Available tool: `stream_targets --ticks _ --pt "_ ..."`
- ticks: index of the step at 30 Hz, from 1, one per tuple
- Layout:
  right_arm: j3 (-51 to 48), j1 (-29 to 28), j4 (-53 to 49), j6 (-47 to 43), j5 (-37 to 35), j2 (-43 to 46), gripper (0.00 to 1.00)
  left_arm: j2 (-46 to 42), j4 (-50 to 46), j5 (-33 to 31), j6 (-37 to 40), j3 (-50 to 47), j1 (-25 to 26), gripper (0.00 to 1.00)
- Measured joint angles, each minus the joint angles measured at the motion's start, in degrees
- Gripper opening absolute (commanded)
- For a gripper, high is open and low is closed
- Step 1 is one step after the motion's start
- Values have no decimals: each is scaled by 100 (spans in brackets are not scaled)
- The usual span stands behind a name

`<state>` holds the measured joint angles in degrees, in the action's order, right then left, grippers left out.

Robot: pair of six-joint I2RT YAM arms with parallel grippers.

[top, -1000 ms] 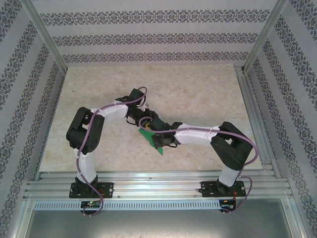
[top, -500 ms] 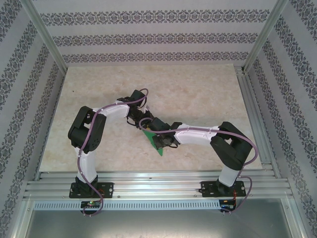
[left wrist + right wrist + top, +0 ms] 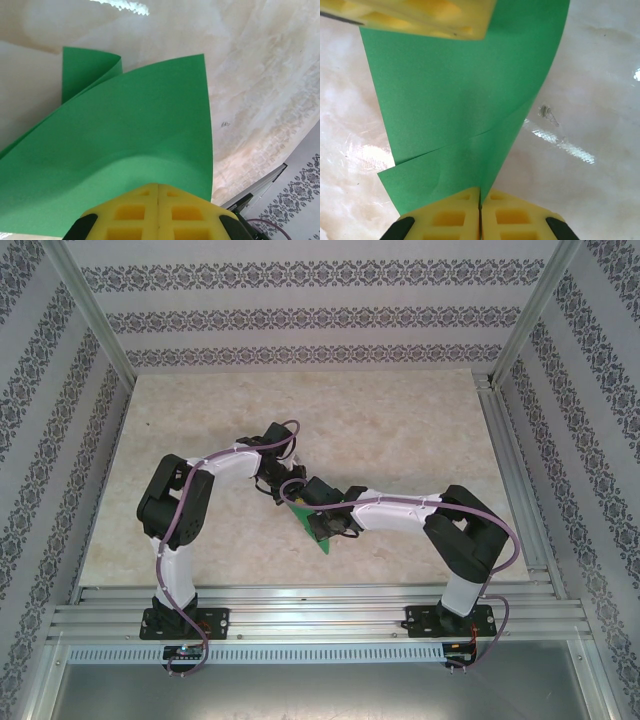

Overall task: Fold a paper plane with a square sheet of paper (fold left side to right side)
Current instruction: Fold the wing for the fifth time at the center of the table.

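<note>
Subject under inspection: the square sheet of paper (image 3: pixel 320 540), found over the table (image 3: pixel 400 420), a little to the near side of the table's middle and roughly midway across it. Condition: bent over on itself in a loose curve, with a second layer visible behind the front one in both wrist views. No pressed crease is evident anywhere. The left gripper (image 3: pixel 158 187) has its yellow pads drawn together on nothing, with the green surface passing beneath them. The right gripper (image 3: pixel 480 192) is pinched tight on one end, and the paper's edge runs straight into the seam between its pads. Only the right grip is on the sheet, with no slack seen at its pinch. Assessment: the step in hand appears to be the left-over-right fold, at the stage of bringing one side across before flattening. Recommendation: match the free edges and corners of the two layers before any downward pressure, since the lower flap seen from the right wrist sits skewed against the upper layer. Keep the pull of the right clamp light, as thin paper held at one end may tear or buckle. Lower the doubled sheet flat to the table, then crease from the bend outward.
</note>
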<state>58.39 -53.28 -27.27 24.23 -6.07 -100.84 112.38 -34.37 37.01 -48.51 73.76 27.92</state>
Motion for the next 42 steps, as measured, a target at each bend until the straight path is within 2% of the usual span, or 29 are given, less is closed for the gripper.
stream_targets --ticks 1,10,14,37,40,42 --pt "0 0 13 -31 -4 0 8 -26 0 -4 -4 0 -2 1" --pt "-4 0 199 -216 -157 11 8 -634 136 -28 -474 -339 -203 33" --pt "-4 2 195 -319 -157 13 8 -684 284 7 -651 -343 -201 42" --pt "-4 0 199 -404 -153 13 8 -13 188 0 -758 131 -190 44" --pt "-4 0 199 -437 -140 11 8 55 186 2 -754 197 -175 42" --pt "-4 0 199 -446 -140 11 8 127 168 4 -754 216 -142 37"
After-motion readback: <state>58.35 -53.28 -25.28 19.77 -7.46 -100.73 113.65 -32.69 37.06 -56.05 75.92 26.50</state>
